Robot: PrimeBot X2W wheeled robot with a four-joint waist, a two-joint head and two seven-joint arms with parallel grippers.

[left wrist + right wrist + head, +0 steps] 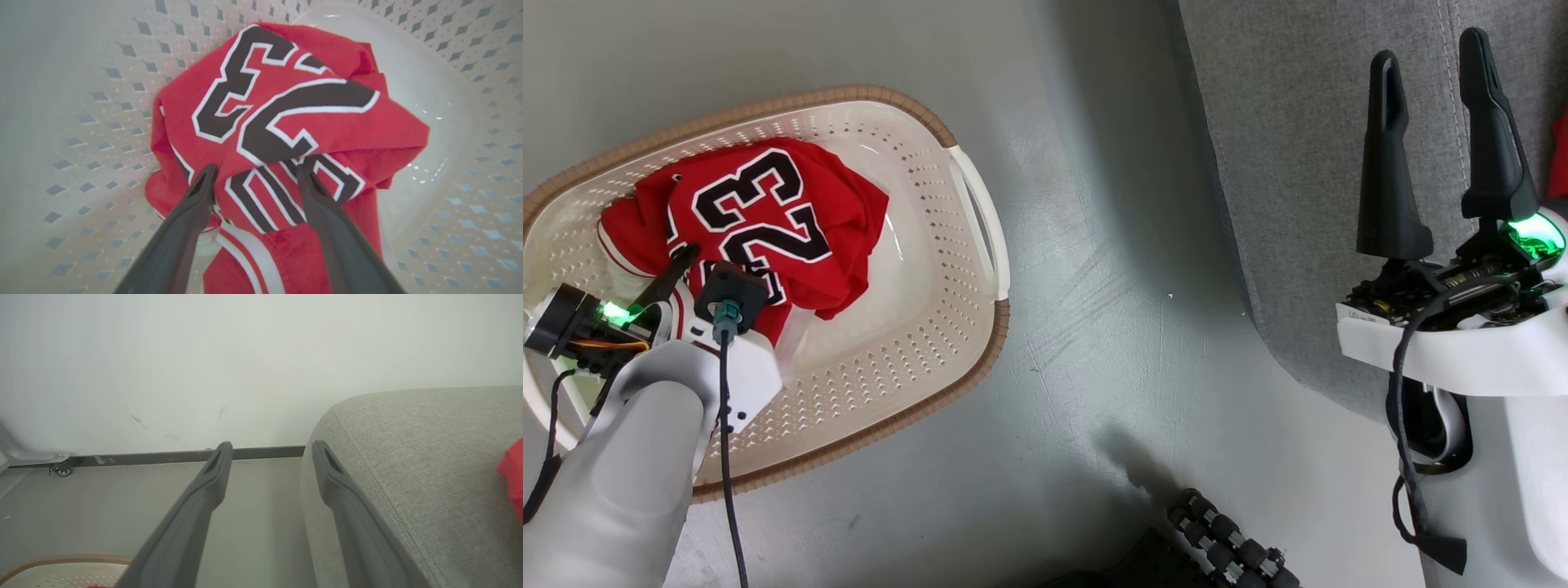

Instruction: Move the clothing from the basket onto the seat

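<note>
The clothing [768, 216], a "23" jersey, lies bunched inside the basket [968, 245] in the head view, the left gripper [707, 265] down on it. The right gripper [1429, 47], jaws apart and empty, hangs right of the basket over the seat [1290, 163]. Left wrist view: jaws apart, tips touching the clothing. Right wrist view: a red garment [512, 477] lies on the seat.

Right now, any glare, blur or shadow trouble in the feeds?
Head view: sharp, even light, soft shadow on the floor. Left wrist view: jersey crisp, small glints on the basket bottom, wall at picture left blurred. Right wrist view: flat light, red garment at the edge soft on the seat.
</note>
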